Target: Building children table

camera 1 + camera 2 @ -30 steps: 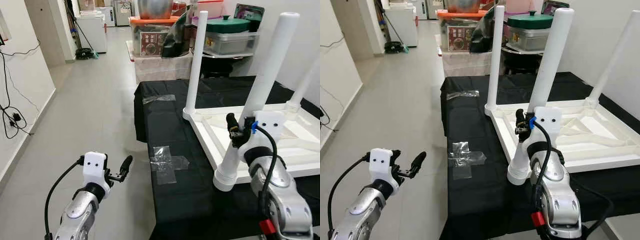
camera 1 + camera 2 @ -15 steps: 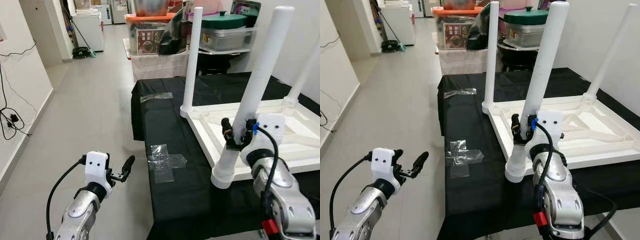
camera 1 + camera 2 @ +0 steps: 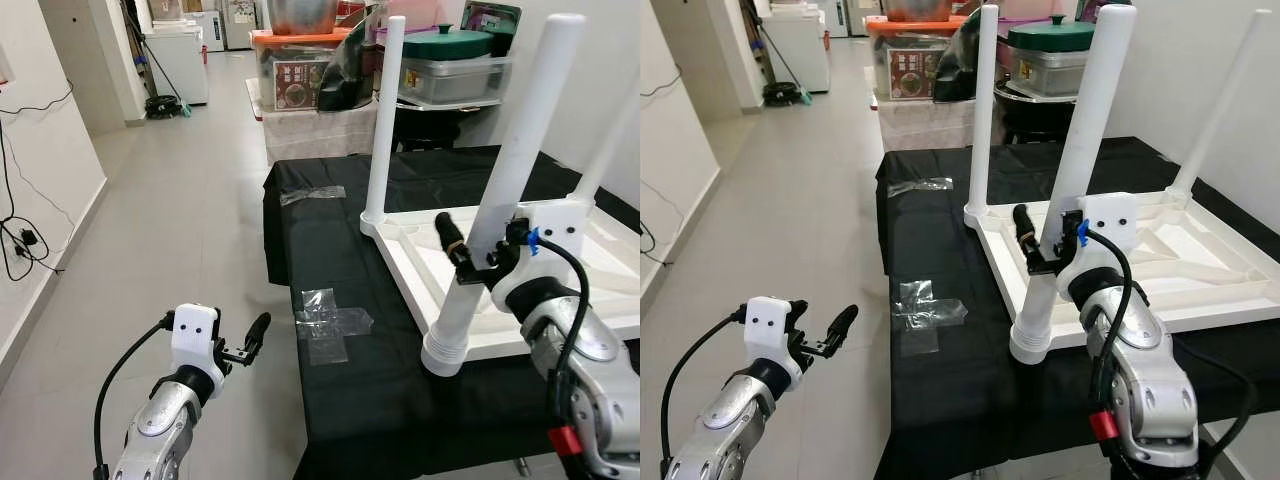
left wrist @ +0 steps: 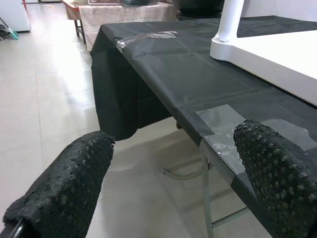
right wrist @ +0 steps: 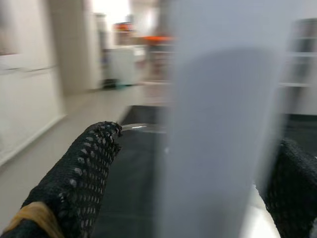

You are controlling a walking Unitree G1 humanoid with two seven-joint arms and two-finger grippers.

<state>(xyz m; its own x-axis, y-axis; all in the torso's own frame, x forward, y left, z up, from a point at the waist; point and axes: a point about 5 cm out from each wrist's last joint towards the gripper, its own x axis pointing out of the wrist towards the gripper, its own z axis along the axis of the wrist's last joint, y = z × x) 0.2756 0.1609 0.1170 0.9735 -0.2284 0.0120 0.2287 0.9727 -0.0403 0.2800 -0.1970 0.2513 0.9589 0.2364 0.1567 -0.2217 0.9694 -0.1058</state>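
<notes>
A white children's table (image 3: pixel 1200 262) lies upside down on a black-covered table (image 3: pixel 330 255), its legs pointing up. My right gripper (image 3: pixel 480 238) straddles the nearest leg (image 3: pixel 520 130) low down, a little above its ribbed foot (image 3: pixel 445 352). It is open: one finger (image 3: pixel 447 234) sticks out left of the leg, and the right wrist view shows a gap between that finger (image 5: pixel 79 168) and the leg (image 5: pixel 223 124). A second leg (image 3: pixel 385 110) stands at the far corner. My left gripper (image 3: pixel 248 338) hovers open and empty over the floor, left of the black table.
Clear tape patches (image 3: pixel 330 320) are stuck on the black cloth near its left edge, with another strip (image 3: pixel 315 195) further back. Storage boxes and pots (image 3: pixel 300 70) are stacked behind the table. Open tiled floor (image 3: pixel 190 200) runs along the left, with cables on the wall (image 3: pixel 25 235).
My right gripper was closed around the nearest leg and has opened, its left finger swinging out from the leg. The left gripper has stayed in place. The camera shifted slightly.
</notes>
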